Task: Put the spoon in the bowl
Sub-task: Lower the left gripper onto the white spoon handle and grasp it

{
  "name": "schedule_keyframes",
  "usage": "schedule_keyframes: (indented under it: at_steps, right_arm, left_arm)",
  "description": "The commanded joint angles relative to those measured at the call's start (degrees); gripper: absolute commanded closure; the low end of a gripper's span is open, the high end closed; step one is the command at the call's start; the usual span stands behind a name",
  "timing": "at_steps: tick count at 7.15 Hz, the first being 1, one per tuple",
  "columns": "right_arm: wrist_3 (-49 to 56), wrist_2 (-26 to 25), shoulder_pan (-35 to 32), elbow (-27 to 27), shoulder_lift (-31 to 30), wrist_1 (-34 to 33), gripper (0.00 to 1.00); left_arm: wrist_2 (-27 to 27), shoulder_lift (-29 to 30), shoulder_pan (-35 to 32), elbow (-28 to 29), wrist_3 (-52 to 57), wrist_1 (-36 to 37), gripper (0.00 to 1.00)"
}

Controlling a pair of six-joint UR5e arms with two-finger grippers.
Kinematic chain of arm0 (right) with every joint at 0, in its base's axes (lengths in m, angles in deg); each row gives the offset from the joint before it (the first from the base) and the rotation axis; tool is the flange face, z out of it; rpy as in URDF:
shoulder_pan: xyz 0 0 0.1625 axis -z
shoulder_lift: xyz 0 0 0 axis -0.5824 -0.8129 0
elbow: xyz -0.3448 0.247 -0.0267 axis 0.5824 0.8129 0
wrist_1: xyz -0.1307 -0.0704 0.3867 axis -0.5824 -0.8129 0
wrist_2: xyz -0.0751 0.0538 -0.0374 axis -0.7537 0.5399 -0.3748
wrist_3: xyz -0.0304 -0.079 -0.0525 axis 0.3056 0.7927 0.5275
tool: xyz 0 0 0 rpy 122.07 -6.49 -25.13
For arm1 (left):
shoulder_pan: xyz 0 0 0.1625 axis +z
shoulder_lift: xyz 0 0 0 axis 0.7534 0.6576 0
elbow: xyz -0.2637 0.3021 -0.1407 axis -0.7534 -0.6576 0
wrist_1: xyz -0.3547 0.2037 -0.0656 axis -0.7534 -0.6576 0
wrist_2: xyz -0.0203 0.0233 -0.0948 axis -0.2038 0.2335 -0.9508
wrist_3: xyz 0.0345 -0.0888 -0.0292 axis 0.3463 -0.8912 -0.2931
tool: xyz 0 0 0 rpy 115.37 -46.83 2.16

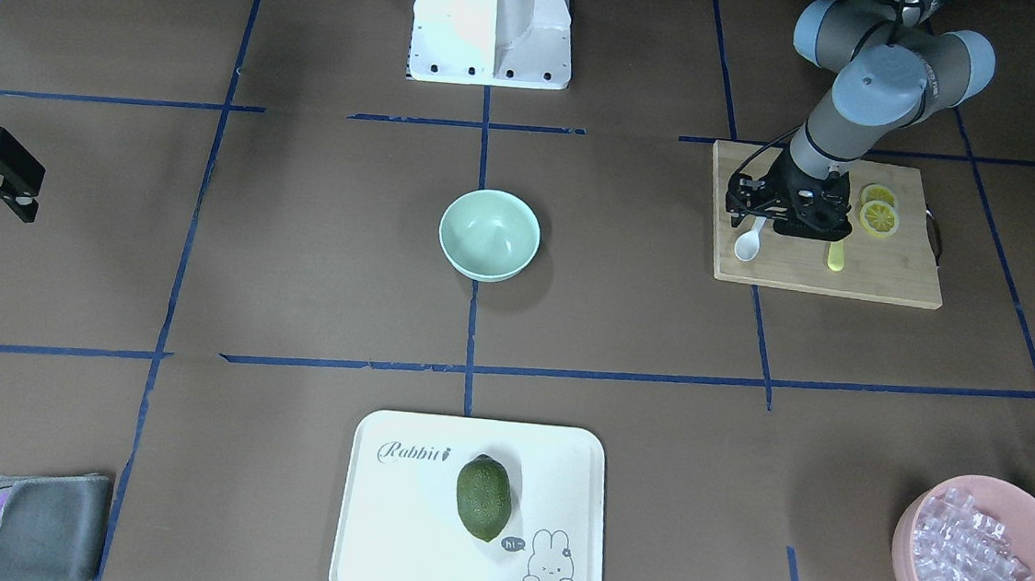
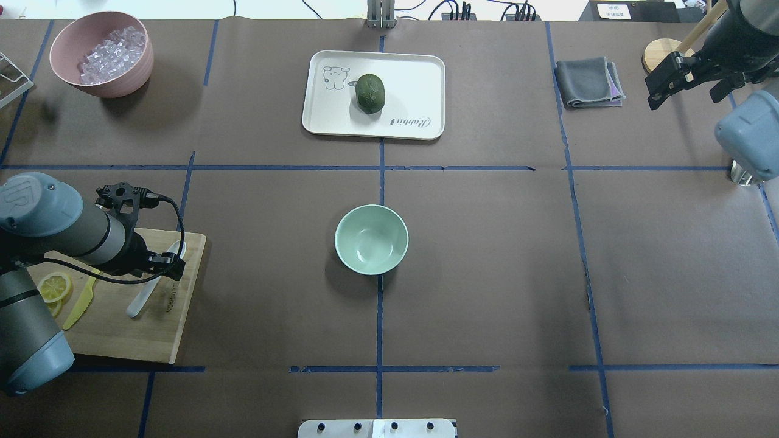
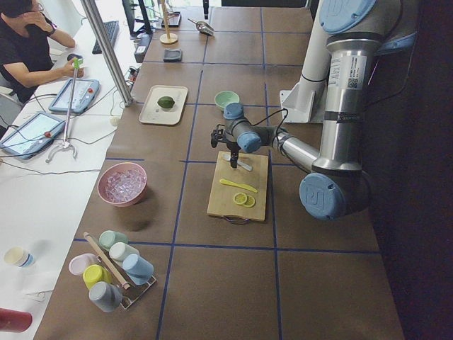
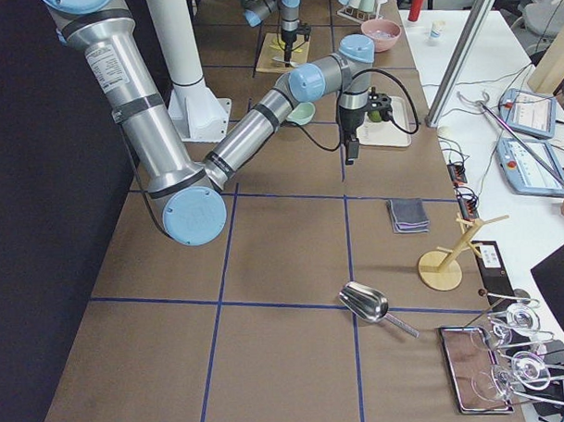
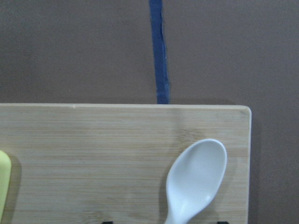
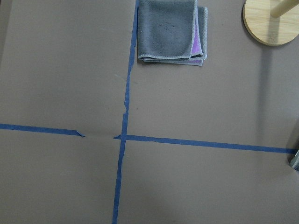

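The left end effector [image 1: 761,221], fingers spread astride the handle, sits low over the white spoon [image 1: 748,243] lying at the cutting board's [image 1: 889,264] edge, the mint bowl [image 1: 489,233] standing well apart from that board.

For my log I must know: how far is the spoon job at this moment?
Done: nothing yet, the bowl is empty. In hand: the left gripper is open over the handle of the spoon, which lies on the cutting board. Left: grasp, lift, carry, release into the bowl.
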Motion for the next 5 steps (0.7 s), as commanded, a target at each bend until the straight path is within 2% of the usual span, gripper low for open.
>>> schedule_keyframes:
  at_steps: [1,5]
  right_arm:
    - [0.0,0.0,0.0,0.0,0.0,0.0,0.00]
    - [-0.1,0.0,0.0,0.0,0.0,0.0,0.00]
  left_arm:
    - [-0.1,-0.1,-0.1,-0.4,-0.2,0.1,0.47]
    - [0.1,-0.4,-0.3,-0.9,-0.4,0.1,0.83]
